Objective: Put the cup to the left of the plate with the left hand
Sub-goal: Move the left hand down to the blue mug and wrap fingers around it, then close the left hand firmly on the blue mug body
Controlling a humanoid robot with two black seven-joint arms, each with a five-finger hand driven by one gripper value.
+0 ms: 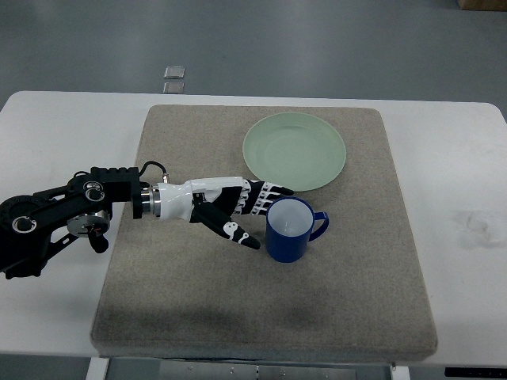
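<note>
White tabletop [467, 158], grey mat [190, 301] | blue mug [290, 230] stands below green plate [294, 150], unmoved | left hand [230, 207] fingers [273, 192] spread beside mug, holding nothing | grasp, placement pending

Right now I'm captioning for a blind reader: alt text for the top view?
The robot's left hand reaches with open fingers toward an upright blue cup on a grey mat; a pale green plate lies just behind the cup.
</note>
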